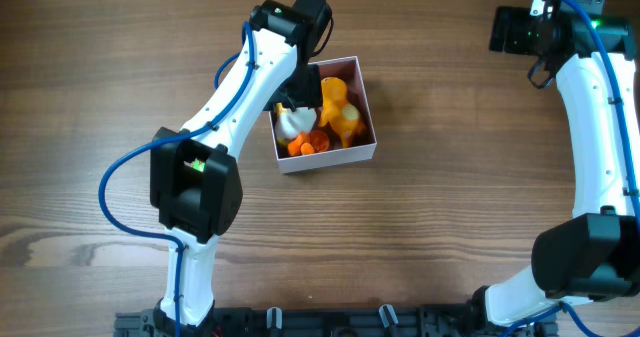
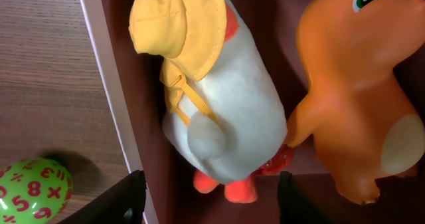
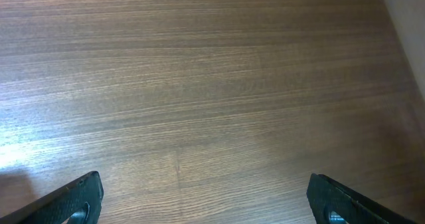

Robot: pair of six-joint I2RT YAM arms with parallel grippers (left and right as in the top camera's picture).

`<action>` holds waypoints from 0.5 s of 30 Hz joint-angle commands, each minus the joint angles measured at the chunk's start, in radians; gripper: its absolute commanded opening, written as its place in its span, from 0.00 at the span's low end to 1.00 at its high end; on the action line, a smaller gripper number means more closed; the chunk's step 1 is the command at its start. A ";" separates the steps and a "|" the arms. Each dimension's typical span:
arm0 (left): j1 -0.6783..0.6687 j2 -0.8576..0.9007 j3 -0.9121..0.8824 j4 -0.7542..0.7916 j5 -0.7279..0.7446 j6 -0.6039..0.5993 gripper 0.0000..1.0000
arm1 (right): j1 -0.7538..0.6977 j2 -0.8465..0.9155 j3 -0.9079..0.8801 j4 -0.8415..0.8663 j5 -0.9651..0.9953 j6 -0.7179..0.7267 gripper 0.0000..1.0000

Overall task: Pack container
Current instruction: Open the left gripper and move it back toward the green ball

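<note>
The container (image 1: 330, 158) is a square white-walled box with a dusty pink inside, near the table's middle. In it lie a white plush duck (image 1: 293, 124) with a yellow hat and an orange dinosaur toy (image 1: 340, 112). My left gripper (image 1: 302, 82) hangs over the box's left part. In the left wrist view its jaws (image 2: 211, 201) are open, with the duck (image 2: 226, 111) lying just beyond the fingertips, the orange toy (image 2: 358, 91) to the right and the box wall (image 2: 109, 84) to the left. My right gripper (image 1: 508, 29) is open and empty over bare wood (image 3: 206, 204).
A green ball with red numbers (image 2: 33, 191) lies on the table just outside the container's left wall; in the overhead view my left arm hides it. The wooden table spreads out on all sides of the container.
</note>
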 commanded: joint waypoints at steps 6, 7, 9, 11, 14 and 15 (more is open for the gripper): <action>0.142 -0.088 0.177 -0.011 -0.018 0.004 0.64 | 0.000 -0.014 0.015 0.001 -0.005 0.008 1.00; 0.169 -0.109 0.207 -0.017 -0.021 0.003 0.64 | 0.000 -0.014 0.015 0.000 -0.005 0.008 1.00; 0.230 -0.157 0.244 -0.026 -0.036 0.000 0.70 | 0.000 -0.014 0.015 0.000 -0.005 0.008 1.00; 0.299 -0.205 0.246 -0.052 -0.042 -0.023 0.73 | 0.000 -0.014 0.015 0.000 -0.005 0.008 1.00; 0.403 -0.230 0.246 -0.159 -0.039 -0.029 0.76 | 0.000 -0.014 0.015 0.000 -0.005 0.008 1.00; 0.455 -0.225 0.232 -0.228 -0.040 -0.028 0.77 | 0.000 -0.014 0.015 0.000 -0.005 0.008 1.00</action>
